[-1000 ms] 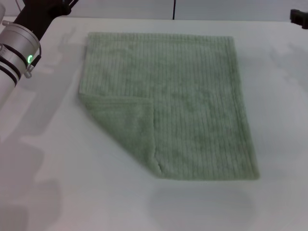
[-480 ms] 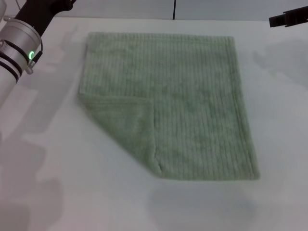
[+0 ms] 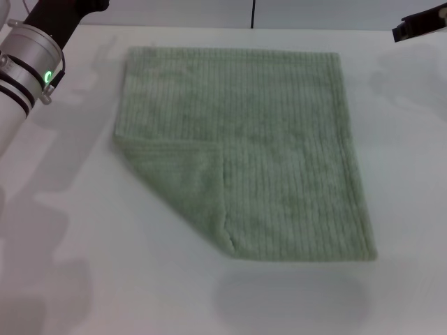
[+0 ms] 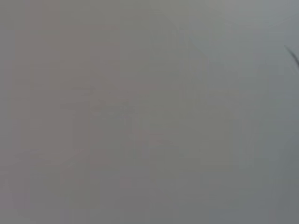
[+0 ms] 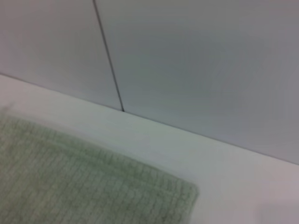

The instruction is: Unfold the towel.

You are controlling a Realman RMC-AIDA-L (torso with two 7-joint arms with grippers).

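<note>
The pale sage-green ribbed towel (image 3: 272, 139) lies flat on the white table (image 3: 84, 265). Its near left corner (image 3: 185, 181) is folded over onto the cloth as a triangle. A far corner of the towel also shows in the right wrist view (image 5: 93, 186). My left arm (image 3: 28, 63) stands at the far left, off the towel, with its gripper out of view. Only a dark tip of my right gripper (image 3: 419, 24) shows at the far right edge, above the table and away from the towel.
A pale wall with a dark vertical seam (image 3: 252, 14) runs behind the table's far edge; the seam also shows in the right wrist view (image 5: 108, 56). The left wrist view shows only a plain grey surface.
My right gripper's tip came in at the far right edge, then reached further in to the left. The left arm has shifted slightly up and back. The towel has not moved.
</note>
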